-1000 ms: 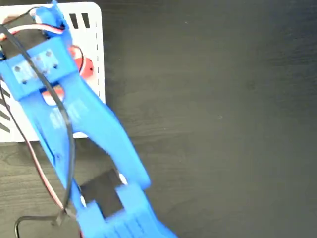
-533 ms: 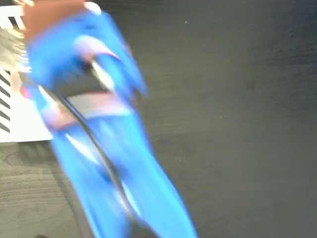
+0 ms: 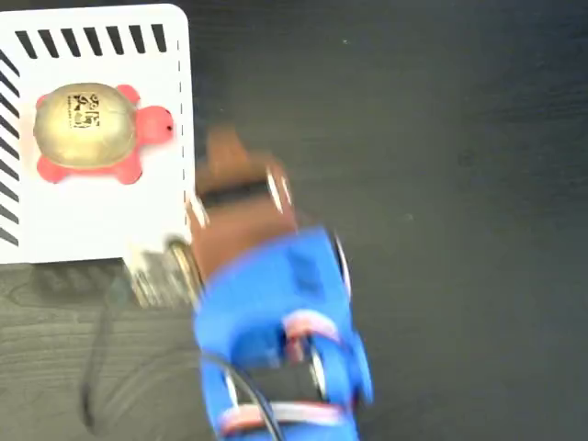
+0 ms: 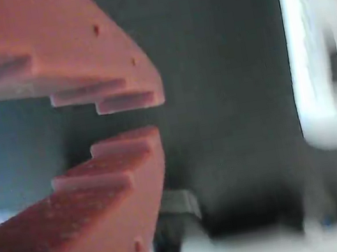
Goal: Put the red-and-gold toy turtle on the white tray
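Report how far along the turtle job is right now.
Done: the red-and-gold toy turtle lies on the white tray, clear of the arm. In hand: nothing; the gripper holds no object, its jaws a narrow gap apart, off the tray over the dark table. Left: apparently only parking the blurred, moving arm.

The red-and-gold toy turtle (image 3: 87,127) has a shiny metallic-gold shell and matt red feet. The white tray (image 3: 101,216) looks like smooth plastic, the table (image 3: 441,184) dark matt woodgrain. The gripper (image 4: 147,115) is matt, layered brown-red plastic.
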Controlling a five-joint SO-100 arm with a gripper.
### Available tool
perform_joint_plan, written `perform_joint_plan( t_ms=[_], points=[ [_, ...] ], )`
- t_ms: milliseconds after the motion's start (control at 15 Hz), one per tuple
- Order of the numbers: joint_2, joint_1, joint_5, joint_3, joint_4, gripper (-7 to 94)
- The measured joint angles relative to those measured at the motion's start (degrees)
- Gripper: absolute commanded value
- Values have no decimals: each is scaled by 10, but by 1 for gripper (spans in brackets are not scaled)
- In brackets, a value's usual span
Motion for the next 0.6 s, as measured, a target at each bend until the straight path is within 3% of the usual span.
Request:
perform_joint_plan(
  t_ms=[600],
  points=[
    [250,19,47,149,229,0]
  ],
)
